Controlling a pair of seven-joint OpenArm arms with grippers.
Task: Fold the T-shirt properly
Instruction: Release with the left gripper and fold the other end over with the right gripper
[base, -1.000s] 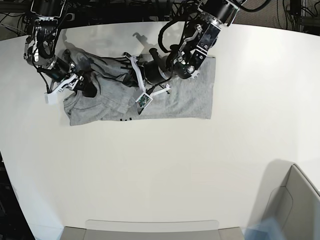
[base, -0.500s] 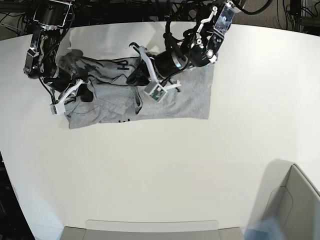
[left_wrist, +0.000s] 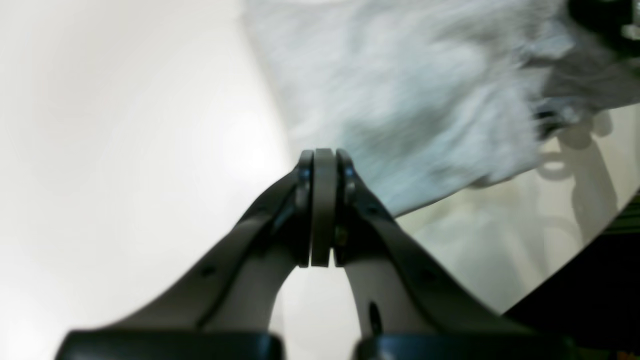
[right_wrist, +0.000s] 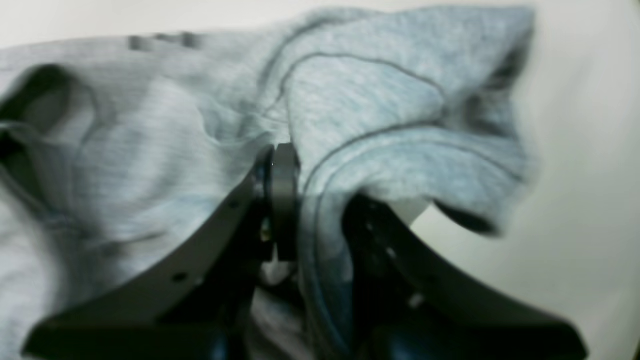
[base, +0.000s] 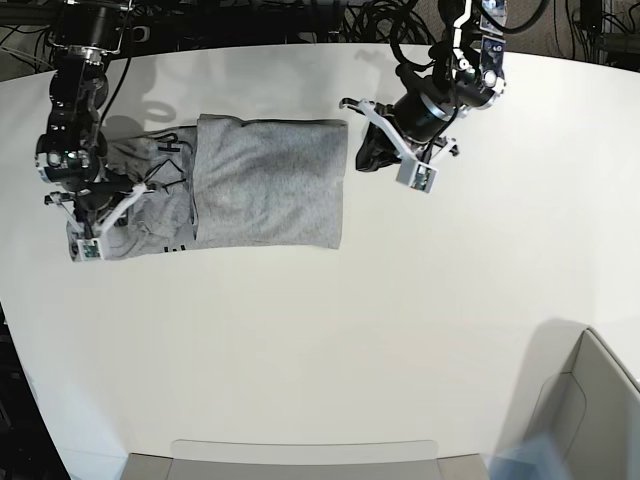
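Between the pads of the right claw (right_wrist: 305, 200) a bunched fold of the heather-grey T-shirt (base: 268, 180) is clamped, and the cloth is draped over one finger. Beyond that claw the garment is spread on the white surface (base: 330, 340), with a plain panel folded over and black lettering (base: 172, 146) exposed beside it. The left claw (left_wrist: 322, 165) is pressed together on nothing, with the shirt's edge just beyond its tips.
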